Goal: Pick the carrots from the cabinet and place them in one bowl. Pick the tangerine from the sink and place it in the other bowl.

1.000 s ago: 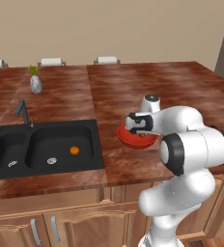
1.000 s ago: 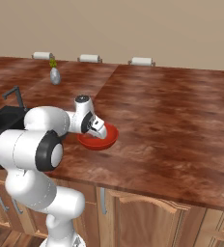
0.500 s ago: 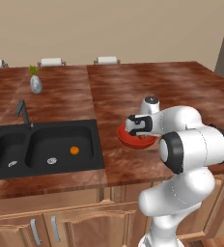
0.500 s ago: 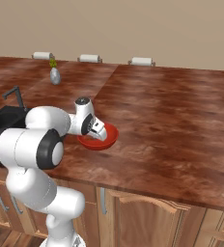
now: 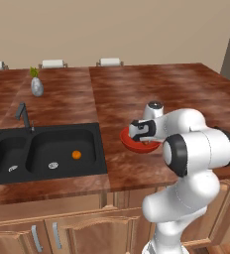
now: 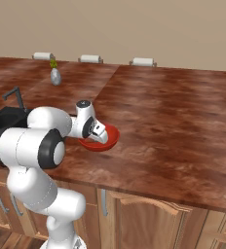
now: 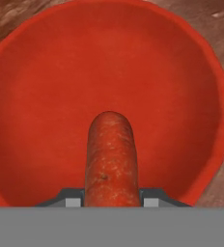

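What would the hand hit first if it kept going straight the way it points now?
The red bowl. The hand is shut on a carrot and aims into the bowl, so the carrot's tip would likely meet the bowl's floor first; how much gap remains is unclear.

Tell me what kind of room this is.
A kitchen, rendered: black double-basin sink with a thin dark faucet, set in a reddish-brown stone counter over wooden cabinet doors.

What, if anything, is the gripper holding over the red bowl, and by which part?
The gripper holds a reddish-orange carrot by one end; the rounded free end points into the red bowl.
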### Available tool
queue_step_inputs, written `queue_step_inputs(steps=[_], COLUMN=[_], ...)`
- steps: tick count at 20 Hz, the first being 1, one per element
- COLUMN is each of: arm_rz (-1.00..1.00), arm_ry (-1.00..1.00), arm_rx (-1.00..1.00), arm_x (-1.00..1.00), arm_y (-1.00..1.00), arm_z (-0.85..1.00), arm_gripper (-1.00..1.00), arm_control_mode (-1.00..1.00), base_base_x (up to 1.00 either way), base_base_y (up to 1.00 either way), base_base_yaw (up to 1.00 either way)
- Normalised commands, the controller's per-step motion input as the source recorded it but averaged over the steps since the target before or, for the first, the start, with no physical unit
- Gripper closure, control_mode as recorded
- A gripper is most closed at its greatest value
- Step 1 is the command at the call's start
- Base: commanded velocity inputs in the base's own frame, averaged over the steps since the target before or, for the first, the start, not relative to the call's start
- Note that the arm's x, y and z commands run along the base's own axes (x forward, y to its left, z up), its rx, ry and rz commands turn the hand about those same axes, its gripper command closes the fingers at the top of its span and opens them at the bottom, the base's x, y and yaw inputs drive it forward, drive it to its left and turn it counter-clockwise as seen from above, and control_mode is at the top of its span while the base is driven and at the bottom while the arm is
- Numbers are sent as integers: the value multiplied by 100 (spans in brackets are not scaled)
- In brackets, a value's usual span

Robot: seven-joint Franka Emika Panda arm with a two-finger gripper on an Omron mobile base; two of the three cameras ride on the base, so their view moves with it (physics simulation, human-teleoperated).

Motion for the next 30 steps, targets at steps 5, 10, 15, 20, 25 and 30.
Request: queue_step_inputs(steps=[5,10,15,20,25,30], arm_rz=[0,0,0,0,0,0], arm_ry=[0,0,0,0,0,0], arm_rx=[0,0,0,0,-1,-1], arm_x=[3,6,5,9,10,11], arm_y=[0,0,0,0,0,0], arm_z=[-6,-3,-5,-6,-7,-7], arm_gripper=[100,100,100,100,100,100], arm_control_mode=[-100,-100,-100,-100,-100,-100], base_base_x=[0,0,0,0,0,0], base_base_y=[0,0,0,0,0,0], base_base_yaw=[0,0,0,0,0,0])
